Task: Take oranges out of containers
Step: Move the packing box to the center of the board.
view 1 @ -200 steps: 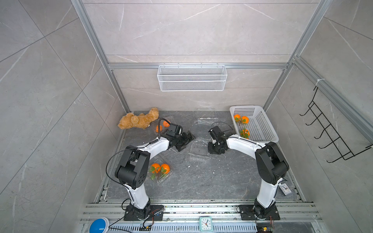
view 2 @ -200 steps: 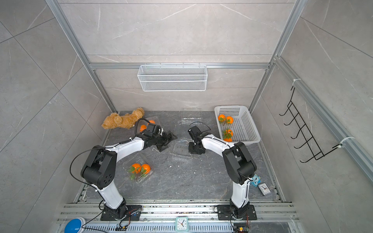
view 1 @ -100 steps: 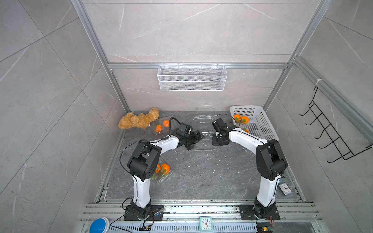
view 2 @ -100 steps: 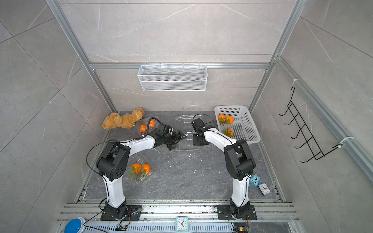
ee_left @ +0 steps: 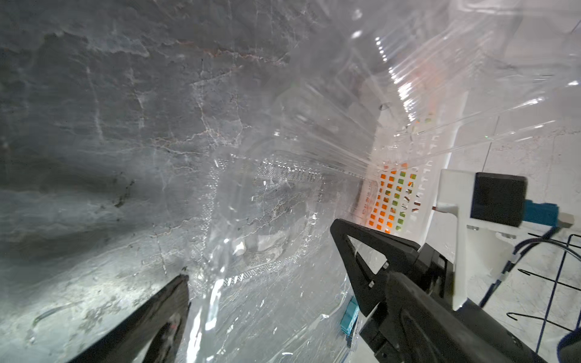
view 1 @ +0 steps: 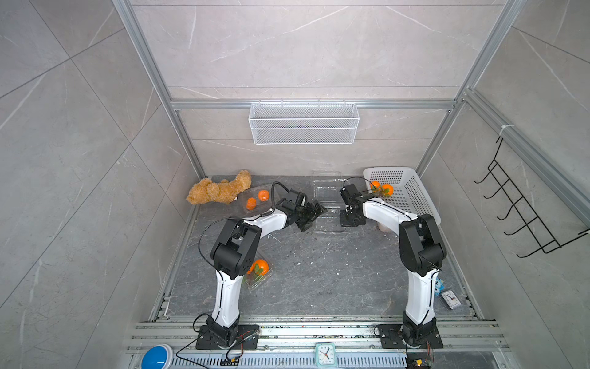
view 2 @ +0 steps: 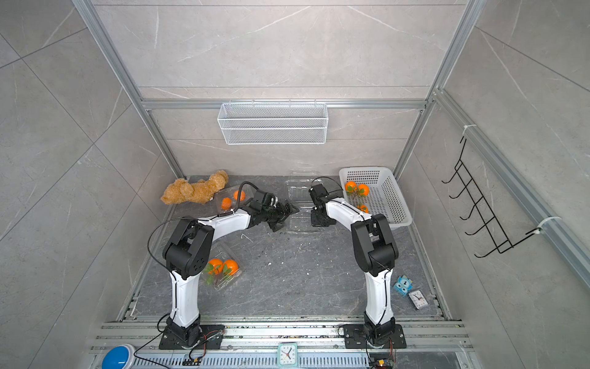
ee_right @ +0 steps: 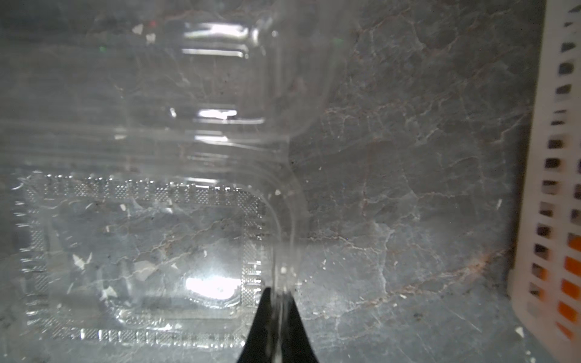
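And the right gripper is pinched together on the thin rim of the empty clear box mid-table; the right wrist view shows the plastic caught btwn its fingers. The left gripper sits spread wide at that box's left side, holding nothing, w/ clear plastic showing in the gap. No fruit in there: the dark tabletop reads straight thru the bottom. A second empty box lies just beyond it, toward the far wall. So two of four look emptied, approx half done by my count. The white basket at far right has the freed oranges: three visible in a top view, and a fourth may hide behind the right arm, can't tell. Left to do: the box by the teddy, far left beside the teddy bear, two fruits inside, lid state unclear; and the near-left box by the left arm's base, two leafy ones inside, lid looks closed. My guess is this empty one gets put aside, then it's on to a full box.
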{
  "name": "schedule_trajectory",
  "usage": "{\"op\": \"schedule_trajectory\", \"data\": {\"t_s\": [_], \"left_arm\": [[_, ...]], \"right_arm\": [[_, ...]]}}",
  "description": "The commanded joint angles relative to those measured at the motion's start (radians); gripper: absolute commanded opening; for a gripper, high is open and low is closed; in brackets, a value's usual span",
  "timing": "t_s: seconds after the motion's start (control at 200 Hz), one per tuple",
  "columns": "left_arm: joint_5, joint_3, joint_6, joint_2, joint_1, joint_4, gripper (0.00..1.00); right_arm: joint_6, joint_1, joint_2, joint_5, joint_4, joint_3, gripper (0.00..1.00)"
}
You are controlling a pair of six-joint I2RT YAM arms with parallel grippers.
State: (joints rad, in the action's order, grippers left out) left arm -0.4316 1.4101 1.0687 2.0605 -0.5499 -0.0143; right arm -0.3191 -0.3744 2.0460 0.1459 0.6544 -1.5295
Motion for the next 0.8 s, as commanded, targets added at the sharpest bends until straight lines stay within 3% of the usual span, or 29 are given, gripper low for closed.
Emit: {"op": "schedule_trajectory", "data": {"t_s": [0.0, 0.279, 0.554, 0.793], "left_arm": [[-0.043, 0.032, 0.017, 0.003, -0.002, 0.028, 1.0], [-0.061, 0.088, -0.01, 0.011, -0.001, -0.031, 0.99], [-0.014, 0.01, -0.059, -0.069, 0.001, -0.083, 0.99], [0.02, -0.024, -0.115, -0.135, 0.001, -0.149, 0.99]], "right_arm": [[0.024, 0.014, 0.015, 0.017, 0.012, -0.004, 0.11], [0.03, 0.023, -0.009, 0.017, 0.014, 0.015, 0.28], [0.021, 0.023, -0.113, -0.013, 0.01, 0.082, 0.46], [-0.001, 0.023, -0.22, -0.048, 0.006, 0.137, 0.73]]}}
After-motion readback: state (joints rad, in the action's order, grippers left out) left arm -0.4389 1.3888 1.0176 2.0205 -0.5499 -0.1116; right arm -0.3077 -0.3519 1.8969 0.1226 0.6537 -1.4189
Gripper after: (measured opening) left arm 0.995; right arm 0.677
